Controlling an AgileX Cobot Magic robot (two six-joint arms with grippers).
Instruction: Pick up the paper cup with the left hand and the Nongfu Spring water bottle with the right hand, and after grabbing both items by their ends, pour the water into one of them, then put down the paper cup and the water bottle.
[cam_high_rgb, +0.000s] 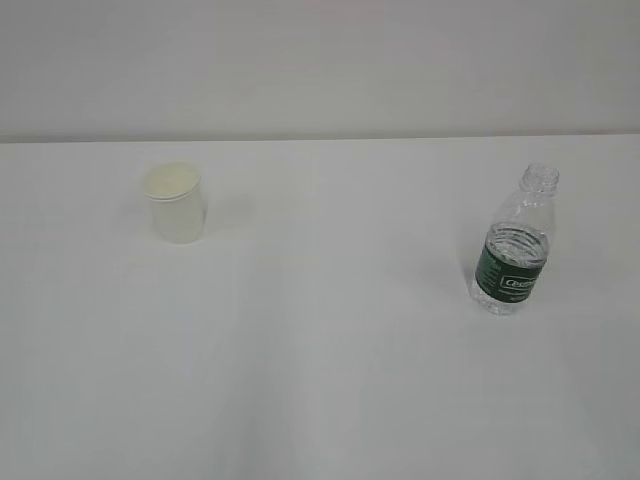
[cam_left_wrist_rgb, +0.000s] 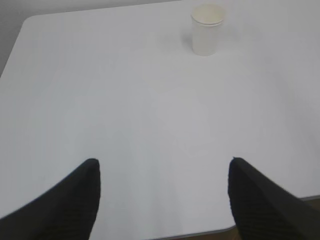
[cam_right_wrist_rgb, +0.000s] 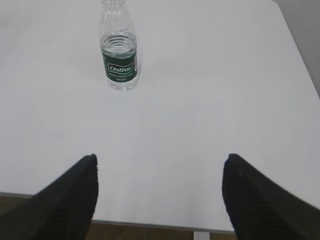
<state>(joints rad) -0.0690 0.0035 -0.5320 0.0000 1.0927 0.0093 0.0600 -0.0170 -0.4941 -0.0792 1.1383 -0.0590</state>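
We see the cup (cam_high_rgb: 175, 203) standing upright on the left part of the white table (cam_high_rgb: 320, 380), its rolled rim up and its pale cream inside showing. The bottle (cam_high_rgb: 515, 245) stands upright on the right part of the table, well apart from the cup, with no cap on its neck. Its green label wraps the lower body, and water (cam_high_rgb: 518, 238) fills it to about the top of the label, the ribbed shoulder above looking clear.

In the exterior view neither arm shows. From the left wrist view we look over our left tool (cam_left_wrist_rgb: 162, 195), its two black fingers (cam_left_wrist_rgb: 75, 200) spread wide with only bare table between them; the cup (cam_left_wrist_rgb: 207, 29) stands far ahead, a little to the right of the gap, near the table's far edge. The tool hangs above the near edge of the table.

From the right wrist view our right tool (cam_right_wrist_rgb: 159, 192) is likewise spread wide and holds nothing. The bottle (cam_right_wrist_rgb: 120, 47) stands far ahead, left of the gap, its white lettering facing the camera. Nothing touches cup or bottle.
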